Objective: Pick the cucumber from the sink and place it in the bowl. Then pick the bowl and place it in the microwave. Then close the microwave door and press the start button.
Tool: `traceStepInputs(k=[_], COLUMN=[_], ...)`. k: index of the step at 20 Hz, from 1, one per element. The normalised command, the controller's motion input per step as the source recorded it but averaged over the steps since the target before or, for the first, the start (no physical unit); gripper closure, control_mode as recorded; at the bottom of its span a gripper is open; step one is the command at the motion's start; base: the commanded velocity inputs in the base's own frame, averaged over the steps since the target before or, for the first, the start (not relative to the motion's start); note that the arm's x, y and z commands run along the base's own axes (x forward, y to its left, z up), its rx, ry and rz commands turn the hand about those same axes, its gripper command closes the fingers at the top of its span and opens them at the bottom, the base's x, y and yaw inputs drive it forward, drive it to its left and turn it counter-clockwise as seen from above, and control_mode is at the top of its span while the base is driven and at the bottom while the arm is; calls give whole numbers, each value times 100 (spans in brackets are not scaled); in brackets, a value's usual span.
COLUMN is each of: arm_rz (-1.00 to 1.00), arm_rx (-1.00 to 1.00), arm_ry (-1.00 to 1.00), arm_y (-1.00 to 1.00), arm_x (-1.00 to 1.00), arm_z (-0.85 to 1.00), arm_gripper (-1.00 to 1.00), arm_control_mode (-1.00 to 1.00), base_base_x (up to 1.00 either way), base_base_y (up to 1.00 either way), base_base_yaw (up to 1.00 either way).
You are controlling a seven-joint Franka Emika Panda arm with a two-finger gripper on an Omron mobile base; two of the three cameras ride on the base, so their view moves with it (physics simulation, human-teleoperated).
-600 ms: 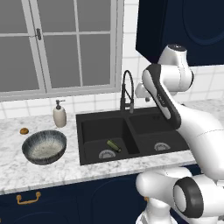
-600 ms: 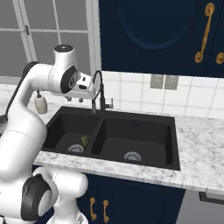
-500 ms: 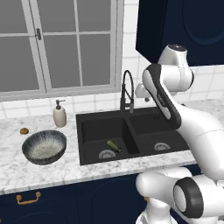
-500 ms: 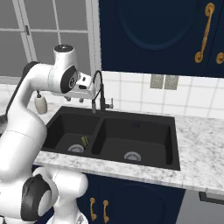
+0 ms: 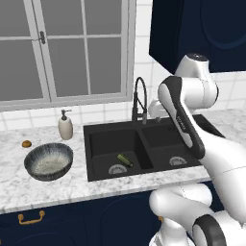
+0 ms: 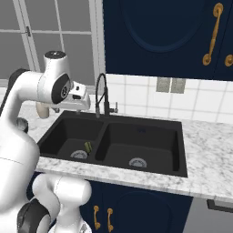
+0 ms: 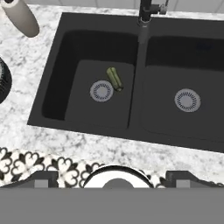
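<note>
Nearest you ran the counter, speckled grey-white stone with a rounded front edge, above dark navy cabinet fronts. On its left part sat the bowl, wide and round, streaked blue-grey outside and pale and speckled inside, well clear of the sink's left rim.

The sink was a matte black rectangle with two basins, each with a round metal drain. The cucumber, a short dark green cylinder, lay flat on the floor of the left basin, just beside that basin's drain on the divider side, angled across it.

The gripper hung high over the sink near the faucet, touching nothing; you could see its two dark fingertips spread wide apart at the bottom of the hand view.

Behind the basins rose the faucet, a black arched spring neck. Left of it stood a smooth white soap bottle with a pump top, and further left a small brown lump rested on the stone.
</note>
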Motion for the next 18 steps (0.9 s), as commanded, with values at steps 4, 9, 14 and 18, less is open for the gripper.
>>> traceStepInputs(k=[4, 9, 14, 18], arm_rz=[13, 12, 14, 8], arm_rx=[-4, -16, -8, -2], arm_ry=[1, 7, 32, 21], arm_y=[46, 52, 34, 18], arm_x=[-56, 11, 71, 91], arm_z=[-15, -37, -66, -59], arm_gripper=[-100, -100, -100, -100], arm_control_mode=[-100, -100, -100, -100], base_base_x=[0, 0, 0, 0], base_base_y=[0, 0, 0, 0], base_base_yaw=[0, 0, 0, 0])
